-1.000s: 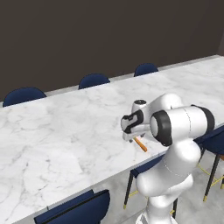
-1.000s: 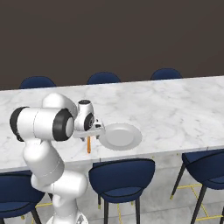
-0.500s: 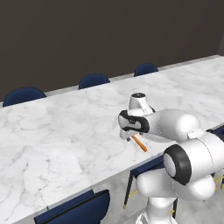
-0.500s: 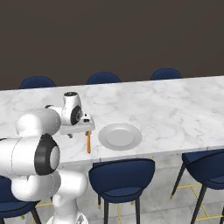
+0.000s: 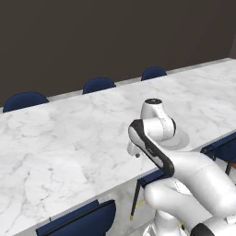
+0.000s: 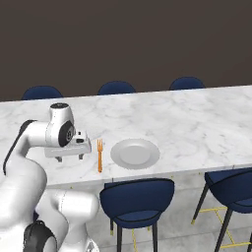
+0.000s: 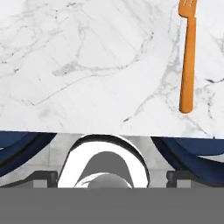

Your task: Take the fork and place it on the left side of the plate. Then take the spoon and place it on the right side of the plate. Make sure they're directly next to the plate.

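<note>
The orange fork (image 6: 99,155) lies flat on the marble table, directly left of the round light-grey plate (image 6: 135,153), tines pointing to the far side. My gripper (image 6: 70,158) hangs open and empty just above the table, left of the fork and near the front edge. The hand view has the fork (image 7: 188,57) at the upper right, with my gripper (image 7: 111,177) wide open, its fingertips (image 7: 41,176) far apart. From the left base, my arm hides most of the plate (image 5: 183,137), and the gripper (image 5: 134,152) sits low over the table's front edge. The spoon is out of view.
The marble table (image 6: 197,123) stretches wide to both sides. Blue chairs stand along the far side (image 6: 114,87) and under the near edge (image 6: 137,197), one right below the plate. The table's front edge (image 7: 109,127) runs just under my hand.
My gripper has pulled away from the fork to the left and toward the front edge, opening fully. The fork stays flat beside the plate.
</note>
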